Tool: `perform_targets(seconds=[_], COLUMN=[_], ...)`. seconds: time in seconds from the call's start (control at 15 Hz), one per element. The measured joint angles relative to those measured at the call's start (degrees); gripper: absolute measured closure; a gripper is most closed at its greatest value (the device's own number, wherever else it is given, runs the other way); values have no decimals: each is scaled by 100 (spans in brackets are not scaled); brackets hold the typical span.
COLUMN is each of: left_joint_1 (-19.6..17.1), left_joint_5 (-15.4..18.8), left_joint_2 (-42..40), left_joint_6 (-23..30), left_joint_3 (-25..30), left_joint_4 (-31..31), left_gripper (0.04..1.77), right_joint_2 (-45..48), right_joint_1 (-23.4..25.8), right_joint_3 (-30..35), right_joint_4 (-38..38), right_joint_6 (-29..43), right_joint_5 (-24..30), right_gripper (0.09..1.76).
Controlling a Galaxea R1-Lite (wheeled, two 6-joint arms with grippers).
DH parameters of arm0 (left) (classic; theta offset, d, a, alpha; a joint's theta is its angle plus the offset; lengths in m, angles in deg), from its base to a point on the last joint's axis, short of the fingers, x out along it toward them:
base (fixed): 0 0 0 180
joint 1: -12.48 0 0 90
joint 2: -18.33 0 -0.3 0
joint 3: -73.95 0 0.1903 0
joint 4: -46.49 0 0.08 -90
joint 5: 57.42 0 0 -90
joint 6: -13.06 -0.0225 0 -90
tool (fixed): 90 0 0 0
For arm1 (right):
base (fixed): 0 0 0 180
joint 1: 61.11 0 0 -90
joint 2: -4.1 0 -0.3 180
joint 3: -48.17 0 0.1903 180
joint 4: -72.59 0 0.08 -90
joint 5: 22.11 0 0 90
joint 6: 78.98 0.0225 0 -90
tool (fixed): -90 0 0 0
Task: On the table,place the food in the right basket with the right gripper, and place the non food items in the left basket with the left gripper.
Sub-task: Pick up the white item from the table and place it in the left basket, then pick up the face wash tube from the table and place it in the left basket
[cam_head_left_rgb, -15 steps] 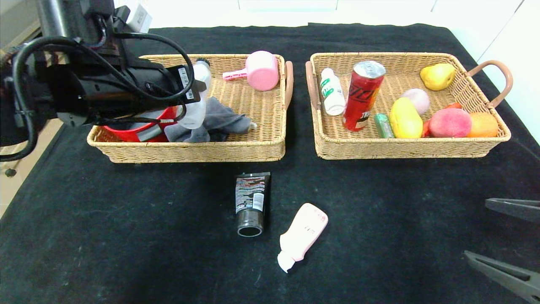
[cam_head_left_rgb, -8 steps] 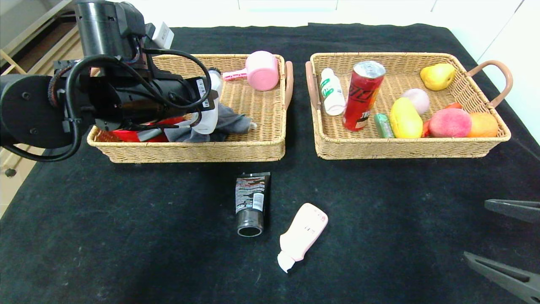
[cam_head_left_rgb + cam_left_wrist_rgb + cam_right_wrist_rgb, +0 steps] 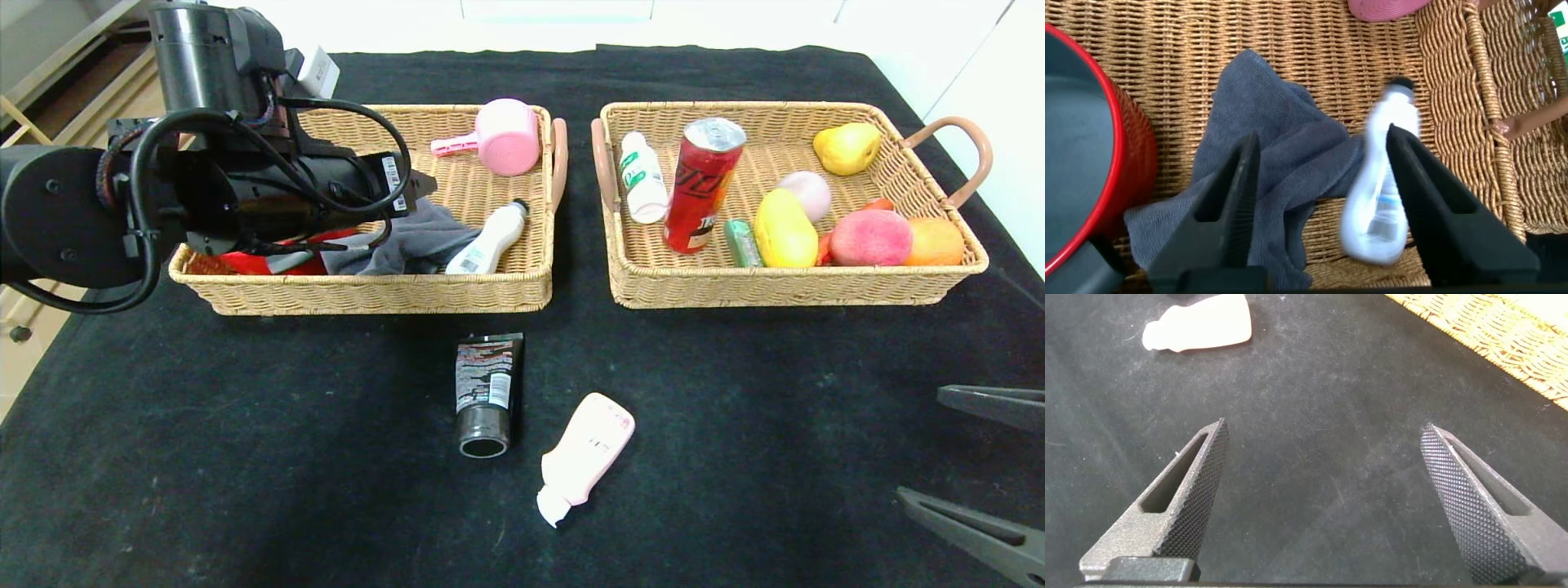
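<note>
My left gripper (image 3: pixel 420 186) hangs open over the left basket (image 3: pixel 367 286), empty (image 3: pixel 1319 147). The white curvy bottle with dark tip (image 3: pixel 488 238) lies in that basket beside a grey cloth (image 3: pixel 416 237); in the left wrist view it (image 3: pixel 1382 200) is blurred below the jaws. The dark printed tube (image 3: pixel 486 392) and the pale pink tube (image 3: pixel 586 456) lie on the black table (image 3: pixel 245 457) in front of the baskets. The right basket (image 3: pixel 784 282) holds the small white bottle (image 3: pixel 642 176), the red can (image 3: pixel 702 184) and the peach (image 3: pixel 870 237). My right gripper (image 3: pixel 980 465) is open at the table's right front (image 3: pixel 1323 441).
The left basket also holds a red bowl (image 3: pixel 261 257) and a pink scoop (image 3: pixel 502 136). The right basket holds a yellow mango (image 3: pixel 784 227), a pear (image 3: pixel 847 147), an orange fruit (image 3: pixel 935 241) and a small green can (image 3: pixel 741 242). The pink tube shows in the right wrist view (image 3: pixel 1200 325).
My left gripper moved rightward over the left basket, opened and let go of the white curvy bottle, which now lies by the basket's front right. The right arm has not moved.
</note>
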Motion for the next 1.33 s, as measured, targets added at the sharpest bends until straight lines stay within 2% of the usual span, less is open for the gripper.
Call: perform_targets(seconds=[0.27,0.4,0.53,0.67,0.8,1.13,1.33], left_joint_1=[17,107,352,653,962,1569,1897], left_joint_5=[-2,-11,-68,-479,-691,-769,-807], left_joint_2=[-68,-204,-407,-562,-639,-466,-217], left_joint_6=[-37,-61,-59,-63,-65,-34,-10], left_joint_3=[67,124,152,122,87,-206,-289], left_joint_4=[89,425,1157,1763,2267,3357,3517], left_gripper=[42,35,29,25,21,16,14], right_joint_2=[0,0,0,0,0,11,13], right_joint_1=[0,0,-7,-10,-10,-10,-10], right_joint_3=[4,4,11,24,33,44,45], right_joint_4=[-2,-5,-5,-7,-2,4,4], right_joint_6=[0,0,0,-9,-69,-85,-88], right_joint_5=[2,2,2,0,0,0,2], right_gripper=[14,14,14,14,14,14,14])
